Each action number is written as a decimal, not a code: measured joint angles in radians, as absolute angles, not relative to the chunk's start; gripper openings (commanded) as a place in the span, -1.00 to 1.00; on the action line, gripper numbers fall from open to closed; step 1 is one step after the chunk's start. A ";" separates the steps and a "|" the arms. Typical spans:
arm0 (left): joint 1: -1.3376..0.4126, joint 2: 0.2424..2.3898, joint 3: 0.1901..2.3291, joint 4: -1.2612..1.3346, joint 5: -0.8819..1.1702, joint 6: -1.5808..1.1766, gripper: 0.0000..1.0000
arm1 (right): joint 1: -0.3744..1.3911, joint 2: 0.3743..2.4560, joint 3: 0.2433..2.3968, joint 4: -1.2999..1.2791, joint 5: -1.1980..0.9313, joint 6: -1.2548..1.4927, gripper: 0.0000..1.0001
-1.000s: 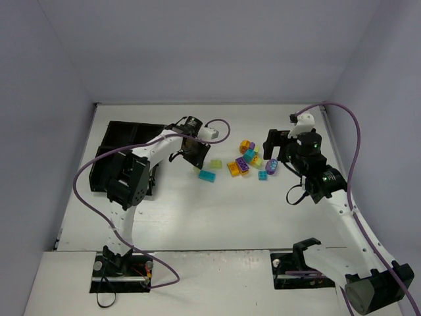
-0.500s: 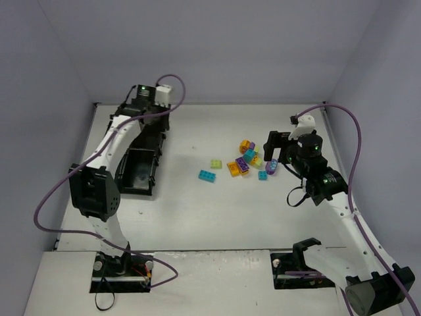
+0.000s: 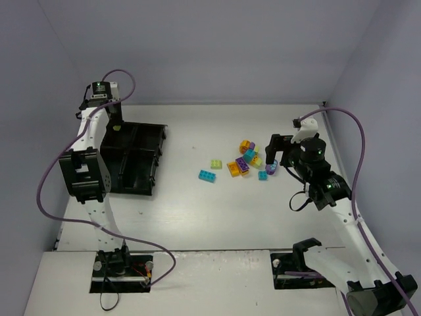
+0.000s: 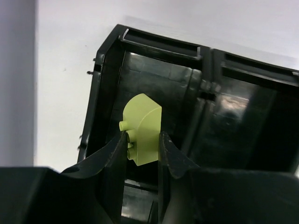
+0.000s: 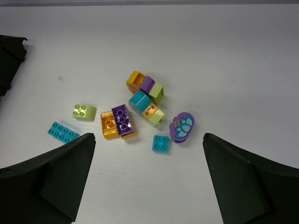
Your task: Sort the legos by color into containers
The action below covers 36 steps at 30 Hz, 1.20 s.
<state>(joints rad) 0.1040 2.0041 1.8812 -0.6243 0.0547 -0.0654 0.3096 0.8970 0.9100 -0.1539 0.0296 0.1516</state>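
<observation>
A: Left arm?
B: Stretched to the far left; left gripper (image 4: pixel 142 138) tipped down over the far-left compartment of the black tray (image 4: pixel 159 41); jaws narrow, pinching a yellow-green brick (image 4: pixel 143 122) above the compartment floor.
A: Right arm?
B: Reaching over the table's right half; right gripper (image 5: pixel 148 139) spread wide, empty, above the loose legos (image 5: pixel 122 122); oval purple piece (image 5: pixel 181 126) close by one finger.
</observation>
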 measured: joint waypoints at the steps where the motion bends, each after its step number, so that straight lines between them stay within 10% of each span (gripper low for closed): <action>1: 0.110 2.029 1.889 -0.627 0.054 -0.067 -0.94 | 0.310 0.894 0.910 -0.158 0.030 0.152 0.92; 15: 0.128 2.185 1.982 -0.631 0.056 -0.099 -0.03 | 0.310 0.875 0.907 -0.199 0.039 0.148 0.94; 26: 0.052 2.082 1.964 -0.647 0.105 -0.138 0.10 | 0.310 0.876 0.907 -0.202 0.058 0.140 0.94; 36: -0.467 2.003 1.905 -0.632 0.203 -0.115 0.26 | 0.310 0.874 0.904 -0.204 0.089 0.130 0.95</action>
<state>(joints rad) -0.4675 2.0026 1.9053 -0.6315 0.2031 -0.1146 0.3096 0.8738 0.9035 -0.2035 0.0887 0.1303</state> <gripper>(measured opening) 0.623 0.974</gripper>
